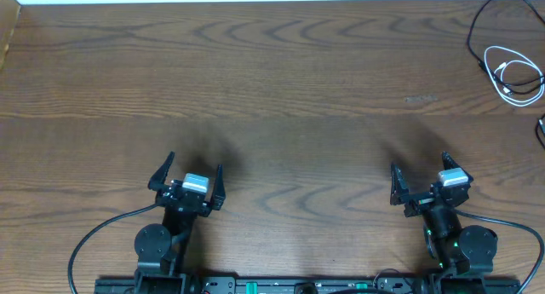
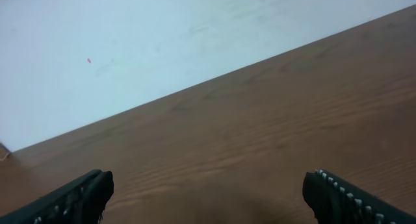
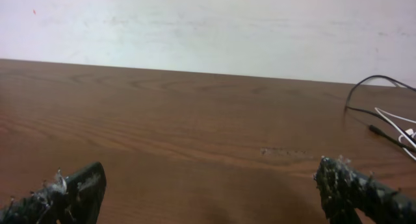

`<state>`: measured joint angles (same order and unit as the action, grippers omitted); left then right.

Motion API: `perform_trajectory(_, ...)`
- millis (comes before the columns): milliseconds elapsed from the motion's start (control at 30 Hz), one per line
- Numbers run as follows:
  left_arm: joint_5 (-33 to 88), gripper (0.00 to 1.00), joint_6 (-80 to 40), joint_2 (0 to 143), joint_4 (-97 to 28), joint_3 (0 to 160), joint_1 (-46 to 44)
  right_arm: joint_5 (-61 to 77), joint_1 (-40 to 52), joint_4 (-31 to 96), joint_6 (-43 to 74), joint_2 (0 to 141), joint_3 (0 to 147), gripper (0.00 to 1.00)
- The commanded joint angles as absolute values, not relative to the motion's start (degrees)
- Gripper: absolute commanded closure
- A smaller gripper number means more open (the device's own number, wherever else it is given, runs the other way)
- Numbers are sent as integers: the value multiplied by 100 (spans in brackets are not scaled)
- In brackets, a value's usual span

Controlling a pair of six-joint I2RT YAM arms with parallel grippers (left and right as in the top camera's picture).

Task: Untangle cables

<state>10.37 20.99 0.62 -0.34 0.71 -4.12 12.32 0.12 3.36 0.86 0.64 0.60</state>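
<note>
The white cable point(image 1: 515, 76) lies in a small coil at the far right of the wooden table point(image 1: 281, 81). The thin black cable point(image 1: 484, 21) loops around it and runs toward the right edge. Both show at the right edge of the right wrist view, the black one point(image 3: 364, 94) and the white one point(image 3: 398, 124). My left gripper point(image 1: 188, 176) is open and empty near the front left. My right gripper point(image 1: 419, 178) is open and empty near the front right, well short of the cables. No cable shows in the left wrist view.
A pale wall runs along the table's far edge point(image 3: 195, 71). A faint scuff mark point(image 1: 420, 98) sits on the wood left of the cables. Thick black arm wires point(image 1: 102, 234) trail by the arm bases at the front.
</note>
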Motion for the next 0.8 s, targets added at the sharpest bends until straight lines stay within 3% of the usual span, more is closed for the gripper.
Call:
perform_trajectory(0, 884, 2, 1660, 8, -342, 23, -377, 1214, 47, 340, 121, 34, 40, 1)
perform_trajectory(100, 652, 2, 1205, 8, -366, 21, -377, 1214, 47, 340, 119, 34, 40, 1)
perform_trajectory(767, 423, 2, 1210, 25, -381, 23, -377, 1214, 47, 340, 121, 34, 40, 1)
